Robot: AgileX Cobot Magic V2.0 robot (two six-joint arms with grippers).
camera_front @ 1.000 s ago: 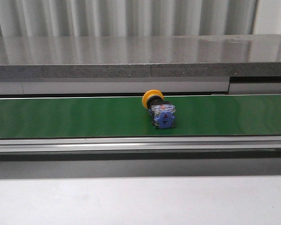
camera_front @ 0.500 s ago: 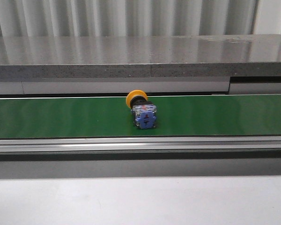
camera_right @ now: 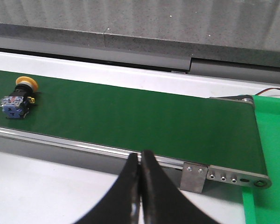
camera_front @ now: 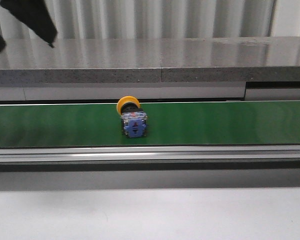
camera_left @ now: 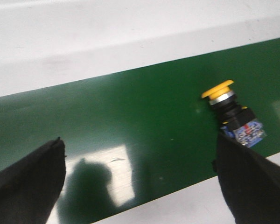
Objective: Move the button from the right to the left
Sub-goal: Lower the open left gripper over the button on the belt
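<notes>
button (camera_front: 131,120): it's lying on its side on the green conveyor belt (camera_front: 230,122), a bit left of the belt's middle, yellow cap pointing at the far edge and blue contact block facing the near edge

my left gripper (camera_left: 140,182): it's hanging above the belt with fingers spread wide, gripping nothing, the button sitting well below the fingertips

my right gripper (camera_right: 140,186): it's hovering off the belt's near edge toward the right end, fingers pressed together, empty, well apart from the button
</notes>
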